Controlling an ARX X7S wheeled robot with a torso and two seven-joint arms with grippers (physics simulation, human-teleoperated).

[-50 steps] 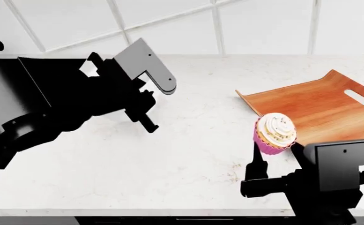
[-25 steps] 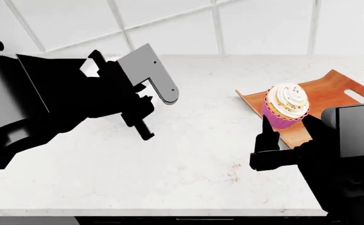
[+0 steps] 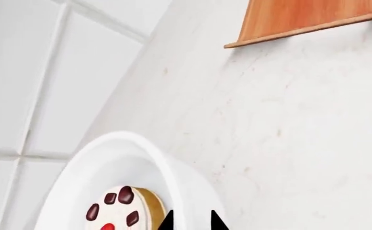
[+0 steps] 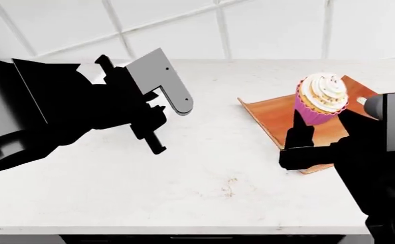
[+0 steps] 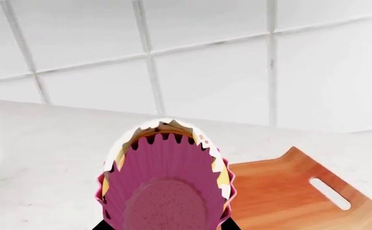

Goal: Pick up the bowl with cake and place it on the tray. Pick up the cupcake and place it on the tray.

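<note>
In the left wrist view the white bowl (image 3: pixel 134 158) holds the yellow cake (image 3: pixel 118 213) with white icing, dark dots and a red berry. My left gripper (image 3: pixel 192 223) straddles the bowl's wall, one tip inside by the cake and one outside, closed on it. In the head view my left arm (image 4: pixel 82 109) hides the bowl. My right gripper (image 4: pixel 321 121) is shut on the pink-wrapped cupcake (image 4: pixel 323 99) and holds it in the air over the near end of the orange-brown tray (image 4: pixel 268 114). The cupcake (image 5: pixel 166 187) and the tray (image 5: pixel 288 191) also show in the right wrist view.
The white marble counter (image 4: pixel 211 168) ends at a tiled back wall (image 4: pixel 183 25). The counter's front edge runs along the bottom of the head view. The tray's handle cut-out (image 5: pixel 329 192) shows at its far end.
My right gripper has lifted the cupcake off the counter and carried it up and back over the tray's near end. The head view has shifted a little. The left arm has barely moved.
</note>
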